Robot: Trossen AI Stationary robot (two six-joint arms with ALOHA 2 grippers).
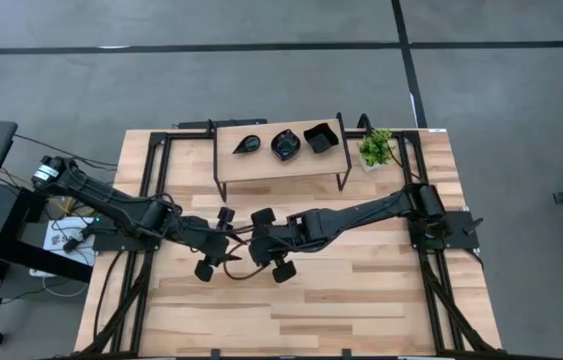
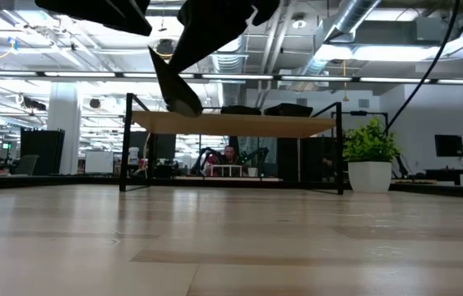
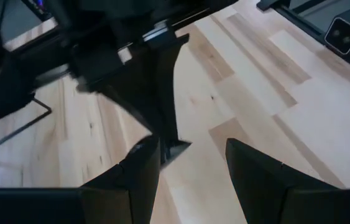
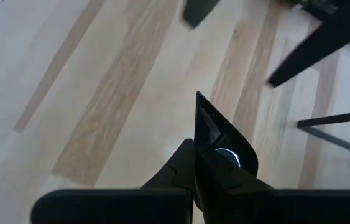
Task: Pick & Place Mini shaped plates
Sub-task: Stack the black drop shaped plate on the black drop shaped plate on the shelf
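My right gripper (image 4: 209, 180) pinches a black teardrop plate (image 4: 221, 140) by its rim, above the table (image 1: 361, 290). My left gripper (image 3: 190, 165) faces it, fingers apart. I'd approach slowly and take the free rim squarely.

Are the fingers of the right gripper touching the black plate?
Touching. In the right wrist view the right gripper has its fingers shut on the edge of a black plate, with no gap visible, and the plate is lifted above the table.
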